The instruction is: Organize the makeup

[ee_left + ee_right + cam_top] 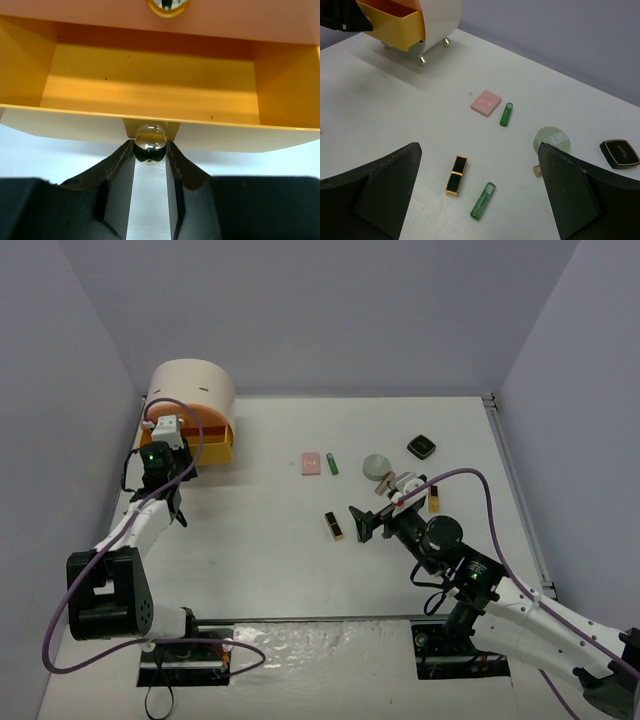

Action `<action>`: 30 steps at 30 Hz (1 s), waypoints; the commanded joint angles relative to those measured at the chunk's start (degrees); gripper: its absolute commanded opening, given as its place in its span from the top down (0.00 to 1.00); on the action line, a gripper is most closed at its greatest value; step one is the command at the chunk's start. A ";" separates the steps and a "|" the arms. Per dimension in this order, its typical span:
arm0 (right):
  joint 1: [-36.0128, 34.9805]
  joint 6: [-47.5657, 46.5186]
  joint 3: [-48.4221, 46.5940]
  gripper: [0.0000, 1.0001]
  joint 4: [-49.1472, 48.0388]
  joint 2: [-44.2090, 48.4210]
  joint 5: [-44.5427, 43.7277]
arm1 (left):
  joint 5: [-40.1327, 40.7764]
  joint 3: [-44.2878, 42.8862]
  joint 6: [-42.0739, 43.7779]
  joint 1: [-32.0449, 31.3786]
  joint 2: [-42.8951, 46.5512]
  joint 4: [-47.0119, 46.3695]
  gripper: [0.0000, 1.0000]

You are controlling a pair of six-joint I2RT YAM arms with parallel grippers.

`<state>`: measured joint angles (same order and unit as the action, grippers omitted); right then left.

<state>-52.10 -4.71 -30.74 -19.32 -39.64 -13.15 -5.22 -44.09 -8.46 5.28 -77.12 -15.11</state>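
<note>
Jaws of the left gripper (150, 152) are pinched on the ball knob (149, 146) of the yellow drawer (150, 85); those of the right gripper (479, 190) are spread wide, nothing held. All the makeup (483, 201) is left out on the table (395, 110): pink compact (486, 102), two green tubes (506, 114), two gold-black tubes, beige tube, sage compact (551, 139), black compact (620, 153). The drawer is seen open and bare, so basically nothing's been sorted yet.

We see bright, even overhead light; soft shadows on the table (280, 560). Specular glare on the knob (149, 150). Near fingers (385, 190) in right wrist view slightly blurred.
</note>
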 commanded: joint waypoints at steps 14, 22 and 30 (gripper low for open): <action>0.24 0.06 -0.11 0.00 -5.20 0.96 0.14 | 1.26 4.27 -2.61 0.26 13.75 4.15 0.89; 0.24 0.44 -0.52 0.00 -4.71 0.53 0.16 | 1.19 3.00 -3.09 0.26 15.02 6.70 0.56; 0.24 1.71 -1.86 0.00 -3.57 0.22 -1.42 | 2.77 -0.07 -3.80 0.26 19.60 13.22 0.28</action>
<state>-52.10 -4.32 -30.46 -19.44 -39.16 -13.11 -4.02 -38.76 -11.33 5.28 -61.53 -3.79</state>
